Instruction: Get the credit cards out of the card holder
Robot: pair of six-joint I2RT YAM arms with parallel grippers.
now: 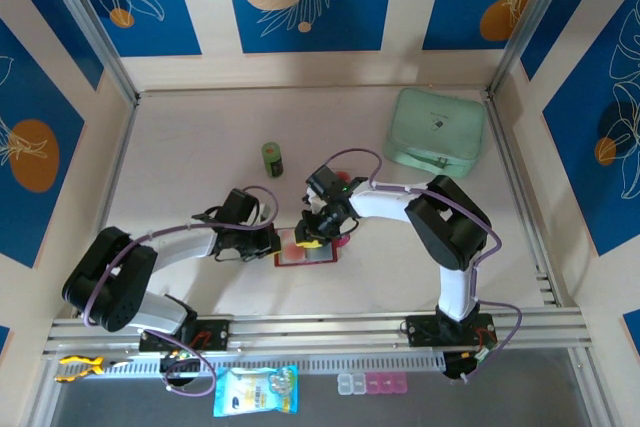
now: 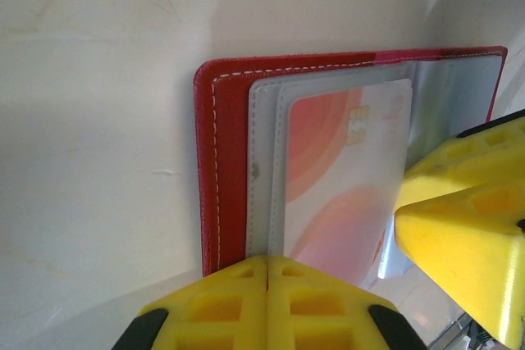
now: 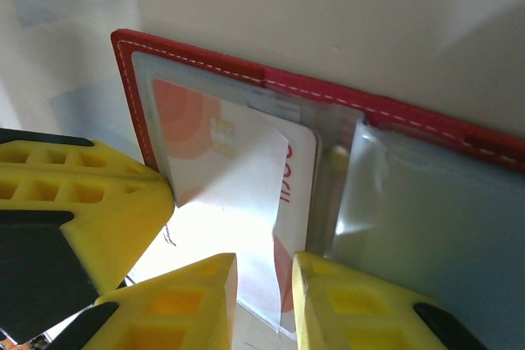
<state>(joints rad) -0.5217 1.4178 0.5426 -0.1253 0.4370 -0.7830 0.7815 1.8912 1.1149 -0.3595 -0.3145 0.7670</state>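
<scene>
Jaws of the right gripper [image 3: 264,272] stand a narrow gap apart. The lower corner of a credit card [image 3: 238,178] shows in that gap, though we cannot see that the pads have any hold of it. Just to its left sits the left gripper [image 2: 267,276], nearly closed, with the thin edge of the card holder between its fingers. Its tip is at the near edge of the card holder [image 2: 225,161], and we judge that it holds the holder in place.

The holder lies open and flat on the tabletop [image 2: 98,79], directly ahead of both grippers. The card is on its left page, seemingly part out of its pocket, with more clear sleeves [image 3: 426,227] to the right.

We expect the card to be light, thin, stiff and glossy, so it should slip easily. It is best pinched across its faces at the freed near edge and drawn straight back. The sleeves look soft and may cling, and the holder is light enough to drag along unless held.

The two grippers are close beside each other, so sideways room is tight. Beyond the card runs the holder's stitched red border, then bare tabletop. Farther ahead, and well apart, stand a small green bottle [image 1: 272,159] and a mint-green pouch [image 1: 437,129]
</scene>
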